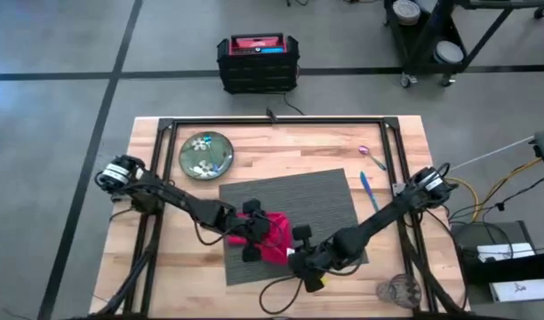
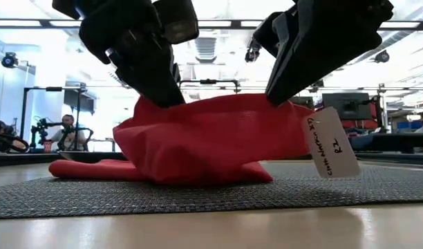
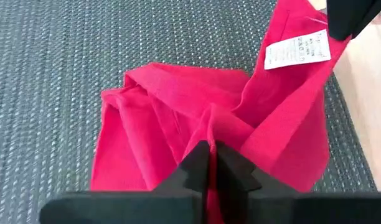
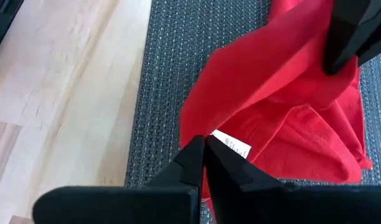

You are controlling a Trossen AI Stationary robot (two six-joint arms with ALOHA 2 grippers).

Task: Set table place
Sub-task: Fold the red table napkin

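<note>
High view: red napkin [image 1: 270,238] bunched on placemat [image 1: 294,200] near its front edge, partly hidden under both arms. Left gripper [image 3: 210,163] pinched tight on one fold; right gripper [image 4: 203,163] clamped on tagged corner. Glass [image 1: 397,290] at table [image 1: 170,258] front right corner, faint.

Your napkin [image 1: 270,238] sits bunched on placemat [image 1: 316,200], near its front-left part. Plate [image 1: 206,154] behind placemat's left corner. Utensils [image 1: 370,173] off placemat's right edge. Glass [image 1: 398,289] at table [image 1: 165,267] front right.
</note>
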